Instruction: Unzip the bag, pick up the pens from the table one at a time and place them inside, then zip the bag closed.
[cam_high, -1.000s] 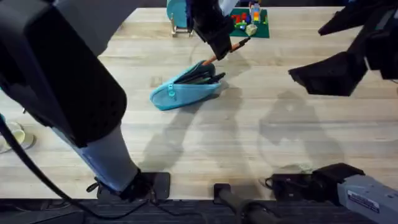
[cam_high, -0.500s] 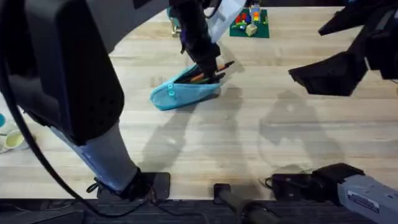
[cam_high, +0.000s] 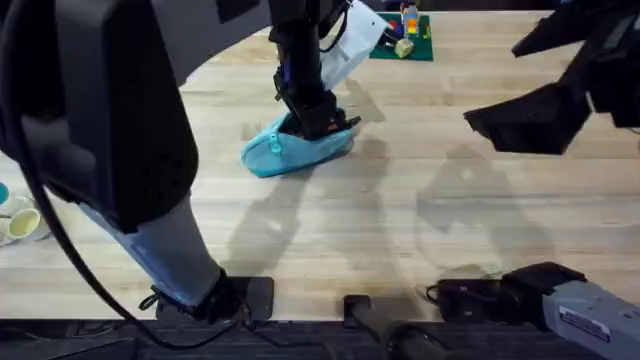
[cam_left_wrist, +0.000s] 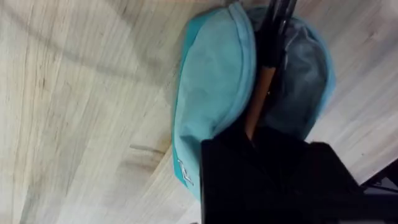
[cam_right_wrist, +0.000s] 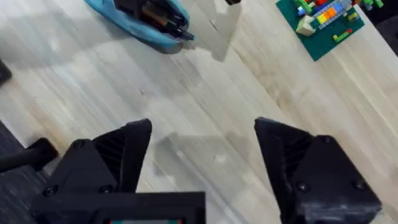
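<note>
While our right gripper (cam_right_wrist: 202, 174) hangs wide open over the bare table (cam_high: 420, 230), well apart from the work, farther off our left gripper (cam_high: 318, 118) is down at the open mouth of the light blue bag (cam_high: 290, 150), holding the orange pen (cam_left_wrist: 258, 102) half inside. We should slide it lengthwise beside the black pen (cam_left_wrist: 277, 25), release low, then withdraw without snagging the fabric.

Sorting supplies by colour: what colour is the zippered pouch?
Light blue-teal bag, clearest in the left wrist view.
</note>
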